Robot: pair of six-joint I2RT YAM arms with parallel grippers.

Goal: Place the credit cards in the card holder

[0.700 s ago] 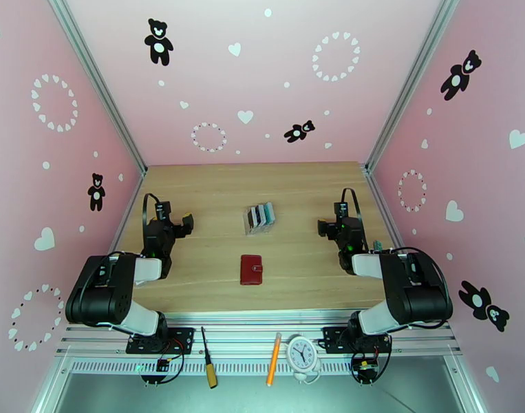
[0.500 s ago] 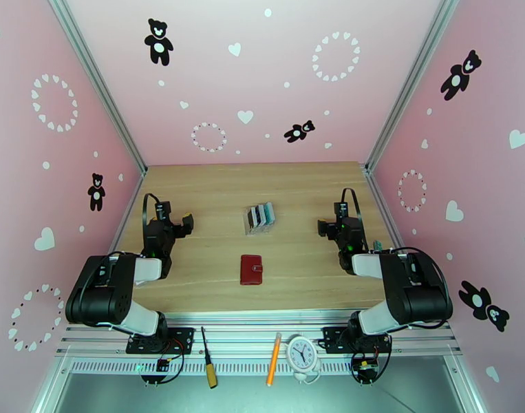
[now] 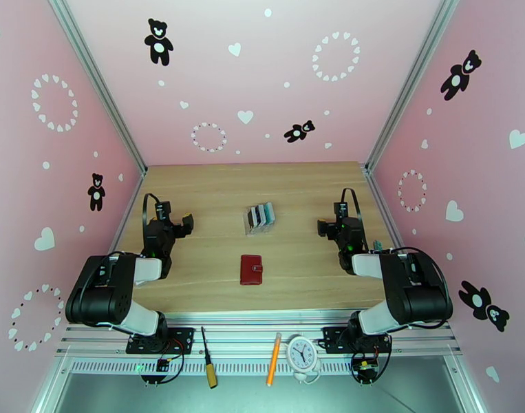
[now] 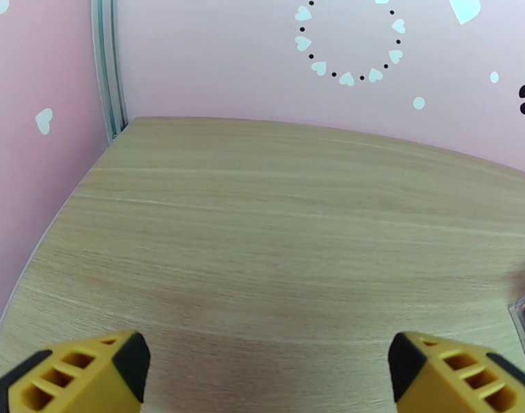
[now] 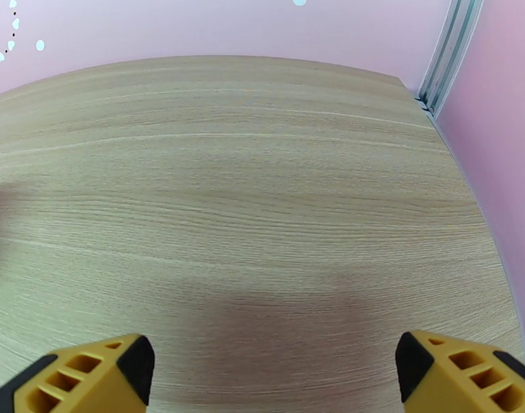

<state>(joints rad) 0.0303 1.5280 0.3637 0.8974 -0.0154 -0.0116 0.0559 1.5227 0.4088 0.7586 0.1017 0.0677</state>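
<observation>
Nothing of the task is done yet, as far as the views show. The cards (image 3: 261, 215) stand on edge in a row in a clear rack (image 3: 259, 229) near the middle of the table (image 3: 214, 187), dark, white, black and teal faces side by side; how many there are is hard to count from above. The holder (image 3: 251, 269), a dark red folding one, lies flat and closed nearer the arms, apart from the rack, with its tab across the right edge; whether the snap is fastened is too small to tell. The left pincer (image 4: 265, 359) is spread wide and empty over bare wood on the left side of the table, well away from both things. The right pincer (image 5: 272, 359) is likewise wide and empty over bare wood on the right. Neither touches anything. By my reading the whole job remains: the holder must be opened and kept open, then each card lifted out of the rack and slid into a pocket. Opening comes first, and one pincer will probably need to pin the holder while the other works the tab.
</observation>
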